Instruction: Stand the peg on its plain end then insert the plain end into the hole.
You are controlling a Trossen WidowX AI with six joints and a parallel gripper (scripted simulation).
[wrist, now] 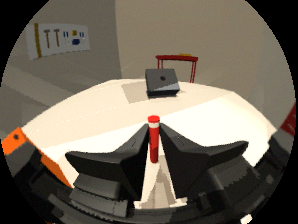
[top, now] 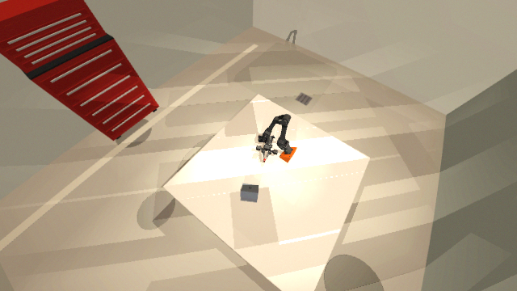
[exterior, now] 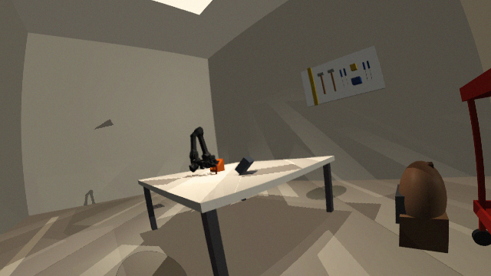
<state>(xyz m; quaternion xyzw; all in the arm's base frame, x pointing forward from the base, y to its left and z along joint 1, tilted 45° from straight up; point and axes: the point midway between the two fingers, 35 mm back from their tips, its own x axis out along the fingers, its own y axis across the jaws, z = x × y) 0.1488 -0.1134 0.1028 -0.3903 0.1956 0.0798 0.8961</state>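
Note:
My gripper [wrist: 153,125] [top: 264,157] [exterior: 196,167] is shut on the red peg [wrist: 153,137] [top: 264,160]. In the wrist view the peg stands upright between the two dark fingers, and a pale band shows near its top end. The gripper hangs low over the white table [top: 307,202] [exterior: 215,192] [wrist: 100,116], close to the arm's orange base [top: 288,155] [exterior: 219,165] [wrist: 13,143]. The sloped dark panel [top: 250,192] [exterior: 244,165] [wrist: 161,82] stands further out on the table in front of the gripper. A small dark hole shows in its face in the wrist view.
A red tool chest [top: 77,69] stands on the floor off the table. A red cart [exterior: 479,153] [wrist: 177,64] and a brown rounded object on a box [exterior: 423,207] stand to the side. A tool board [exterior: 341,80] [wrist: 60,36] hangs on the wall.

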